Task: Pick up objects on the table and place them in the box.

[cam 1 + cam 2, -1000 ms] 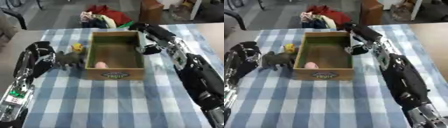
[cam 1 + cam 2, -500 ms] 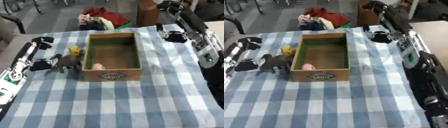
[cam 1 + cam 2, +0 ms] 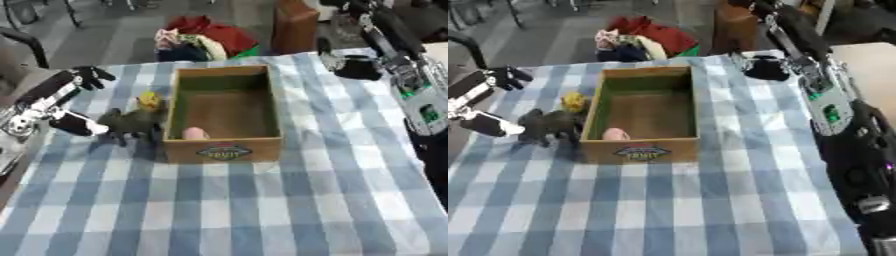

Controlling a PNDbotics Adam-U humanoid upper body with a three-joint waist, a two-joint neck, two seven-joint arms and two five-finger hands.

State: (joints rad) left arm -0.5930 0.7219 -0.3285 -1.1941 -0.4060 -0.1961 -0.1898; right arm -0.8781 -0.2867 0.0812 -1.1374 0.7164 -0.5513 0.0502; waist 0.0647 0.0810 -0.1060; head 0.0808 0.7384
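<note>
Open-topped box [image 3: 225, 148] mid-table with a pink object [image 3: 194, 133] in its near left corner, grey toy animal [image 3: 129, 123] and yellow toy [image 3: 150, 100] just left of it, left hand [image 3: 77, 124] beside the animal, right hand [image 3: 354, 67] right of the box's far corner, both hands open.

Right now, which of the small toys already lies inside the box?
The pink toy, in the box's near-left corner; the grey animal and yellow toy stand outside its left wall.

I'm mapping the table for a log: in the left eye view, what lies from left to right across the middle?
Left hand → grey toy animal → box → right hand.
</note>
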